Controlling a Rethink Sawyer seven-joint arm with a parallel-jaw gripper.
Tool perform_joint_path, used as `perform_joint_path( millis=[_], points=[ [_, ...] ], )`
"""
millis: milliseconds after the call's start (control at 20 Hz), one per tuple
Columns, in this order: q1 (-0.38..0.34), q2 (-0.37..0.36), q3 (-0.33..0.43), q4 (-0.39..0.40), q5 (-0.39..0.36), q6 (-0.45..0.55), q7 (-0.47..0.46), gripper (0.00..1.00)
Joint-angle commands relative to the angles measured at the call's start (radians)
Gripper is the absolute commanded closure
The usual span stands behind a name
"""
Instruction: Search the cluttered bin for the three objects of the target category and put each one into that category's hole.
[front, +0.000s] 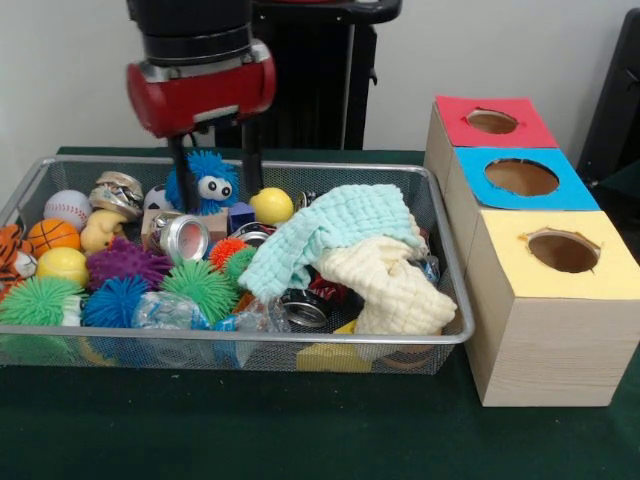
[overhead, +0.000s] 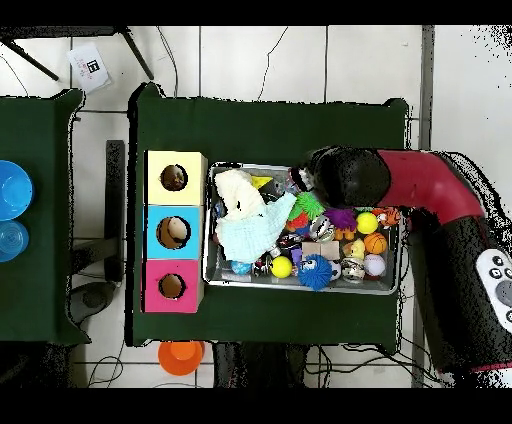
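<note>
From the front we see the bin heaped with balls, cans and cloths. Our gripper hangs over its near side, its two black fingers spread apart in front of a blue fuzzy toy, not closed on it. To the right stands the blue-topped hole. From overhead the arm hides the gripper, and something pale shows inside the hole.
</note>
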Motion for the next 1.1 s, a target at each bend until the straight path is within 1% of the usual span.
perform_joint_path(
  millis=[50,250,400,550,650,700,900,1100],
  points=[
    [-0.038,0.113,-0.02,-0.107,-0.089,0.094,-0.212,0.0],
    [-0.064,0.165,-0.001,-0.154,-0.116,0.082,-0.269,0.0],
    [-0.081,0.209,0.017,-0.2,-0.13,0.106,-0.327,0.0],
    [-0.085,0.236,0.02,-0.237,-0.147,0.135,-0.357,0.0],
    [-0.071,0.252,0.003,-0.275,-0.181,0.182,-0.384,0.0],
    [-0.055,0.259,-0.018,-0.303,-0.217,0.218,-0.407,0.0],
    [-0.024,0.274,-0.058,-0.35,-0.303,0.272,-0.427,0.0],
    [-0.009,0.273,-0.078,-0.363,-0.36,0.296,-0.426,0.0]
  ],
)
